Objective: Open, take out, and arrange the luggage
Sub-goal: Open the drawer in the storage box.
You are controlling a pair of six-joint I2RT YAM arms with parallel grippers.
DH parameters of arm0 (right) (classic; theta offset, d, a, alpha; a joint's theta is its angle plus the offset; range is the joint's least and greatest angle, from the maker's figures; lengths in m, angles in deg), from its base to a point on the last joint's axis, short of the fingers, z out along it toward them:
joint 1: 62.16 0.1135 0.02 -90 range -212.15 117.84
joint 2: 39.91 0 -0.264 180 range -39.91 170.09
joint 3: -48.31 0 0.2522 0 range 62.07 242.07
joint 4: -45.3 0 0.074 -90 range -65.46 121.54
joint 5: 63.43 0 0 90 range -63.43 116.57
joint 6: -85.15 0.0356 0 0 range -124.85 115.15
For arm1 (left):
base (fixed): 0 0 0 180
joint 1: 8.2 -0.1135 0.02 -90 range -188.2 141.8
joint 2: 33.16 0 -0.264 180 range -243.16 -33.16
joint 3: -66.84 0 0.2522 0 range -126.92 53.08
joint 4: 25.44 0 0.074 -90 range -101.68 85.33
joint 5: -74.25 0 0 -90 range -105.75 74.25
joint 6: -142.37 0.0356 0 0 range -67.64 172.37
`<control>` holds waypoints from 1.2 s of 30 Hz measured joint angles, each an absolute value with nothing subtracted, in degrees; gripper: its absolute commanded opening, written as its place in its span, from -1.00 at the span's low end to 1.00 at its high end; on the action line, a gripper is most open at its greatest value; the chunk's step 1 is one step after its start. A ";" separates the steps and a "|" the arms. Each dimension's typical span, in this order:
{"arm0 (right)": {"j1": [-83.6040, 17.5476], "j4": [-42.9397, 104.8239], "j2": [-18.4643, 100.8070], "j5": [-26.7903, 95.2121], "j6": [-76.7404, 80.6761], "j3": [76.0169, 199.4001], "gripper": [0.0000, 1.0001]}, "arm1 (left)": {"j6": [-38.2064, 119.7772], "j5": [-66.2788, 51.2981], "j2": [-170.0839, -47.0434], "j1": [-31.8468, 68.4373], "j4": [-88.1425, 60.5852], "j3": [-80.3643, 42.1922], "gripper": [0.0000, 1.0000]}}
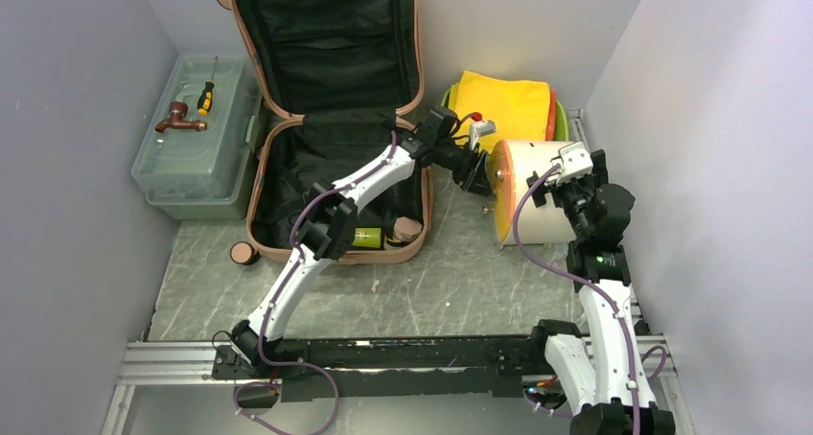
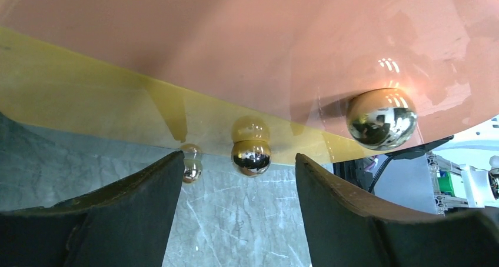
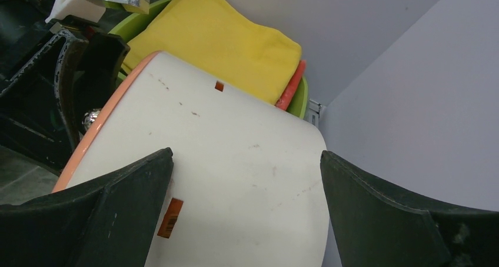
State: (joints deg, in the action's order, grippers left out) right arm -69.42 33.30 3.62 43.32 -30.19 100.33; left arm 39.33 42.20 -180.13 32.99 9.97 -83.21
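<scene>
The pink hard-shell suitcase (image 1: 326, 52) lies open at the back of the marbled tabletop (image 1: 383, 291), lid raised toward the wall and its black cloth lining showing. Just right of it, my left claw (image 2: 238, 161) is spread wide at the glossy orange base of a round white tub (image 1: 532, 200), with a shiny gold ball foot (image 2: 251, 155) between the fingers. My right claw (image 3: 247, 155) gapes over the tub's smooth curved side. I'd close squarely across that curve and keep off the slippery feet.

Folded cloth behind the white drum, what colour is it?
The cloth is bright yellow, clearest in the right wrist view.
</scene>
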 measured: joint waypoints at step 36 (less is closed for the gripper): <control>-68.15 35.22 5.87 41.57 -30.85 100.77 0.99 | 38.19 44.48 -179.37 32.53 10.65 -82.38 -1.00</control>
